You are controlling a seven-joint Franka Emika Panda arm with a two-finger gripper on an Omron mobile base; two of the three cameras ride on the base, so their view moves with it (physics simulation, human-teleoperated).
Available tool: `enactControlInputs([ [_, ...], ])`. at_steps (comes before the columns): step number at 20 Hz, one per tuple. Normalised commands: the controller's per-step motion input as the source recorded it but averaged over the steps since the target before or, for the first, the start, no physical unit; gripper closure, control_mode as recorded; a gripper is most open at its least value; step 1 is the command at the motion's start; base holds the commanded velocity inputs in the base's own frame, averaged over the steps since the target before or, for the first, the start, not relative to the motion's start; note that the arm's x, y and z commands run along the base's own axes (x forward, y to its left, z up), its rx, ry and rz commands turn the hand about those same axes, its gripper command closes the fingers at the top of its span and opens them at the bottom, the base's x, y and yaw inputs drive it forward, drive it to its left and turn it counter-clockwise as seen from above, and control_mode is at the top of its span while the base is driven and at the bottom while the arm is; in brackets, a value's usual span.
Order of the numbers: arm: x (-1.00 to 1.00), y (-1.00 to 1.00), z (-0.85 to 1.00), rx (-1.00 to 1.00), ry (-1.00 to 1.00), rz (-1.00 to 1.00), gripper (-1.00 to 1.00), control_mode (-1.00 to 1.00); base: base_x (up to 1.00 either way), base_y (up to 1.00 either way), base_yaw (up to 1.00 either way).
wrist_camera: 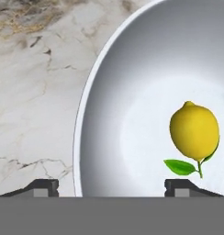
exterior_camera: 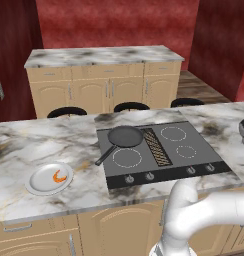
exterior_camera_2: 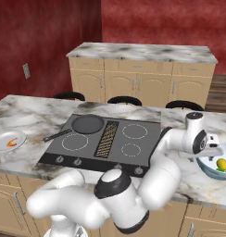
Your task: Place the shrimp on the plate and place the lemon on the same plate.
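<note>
The orange-red shrimp [exterior_camera: 59, 176] [exterior_camera_2: 12, 142] lies on the round white-grey plate [exterior_camera: 36, 182] [exterior_camera_2: 1, 139] at the left end of the marble counter. The yellow lemon [exterior_camera_2: 222, 164] [wrist_camera: 194, 131], with a green leaf on its stem, rests inside a deep bowl [exterior_camera_2: 208, 170] [wrist_camera: 132, 69] at the far right. My gripper [exterior_camera_2: 216, 151] [wrist_camera: 113, 186] hovers just above the bowl's near rim, open and holding nothing. In the hand view, one fingertip [wrist_camera: 42, 186] is over the counter and the other is over the bowl, close below the lemon.
A black frying pan [exterior_camera: 125, 136] [exterior_camera_2: 87, 123] sits on the dark cooktop [exterior_camera: 194, 160] [exterior_camera_2: 133, 148] between plate and bowl. Three dark stools [exterior_camera: 131, 106] line the counter's far side. A second cabinet island [exterior_camera: 104, 57] stands behind.
</note>
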Motion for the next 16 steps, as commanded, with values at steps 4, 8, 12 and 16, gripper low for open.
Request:
enactControlInputs([
  [4,0.00,0.06,-0.27,0.02,0.00,0.00,1.00,-1.00,0.00,0.00,0.00],
  [8,0.00,0.00,-0.01,0.02,0.00,0.00,1.00,-1.00,0.00,0.00,0.00],
  [12,-0.01,0.00,0.11,0.00,0.03,0.04,1.00,-1.00,0.00,0.00,0.00],
  [16,-0.13,0.16,0.42,0.00,0.03,0.16,1.00,-1.00,0.00,0.00,0.00],
])
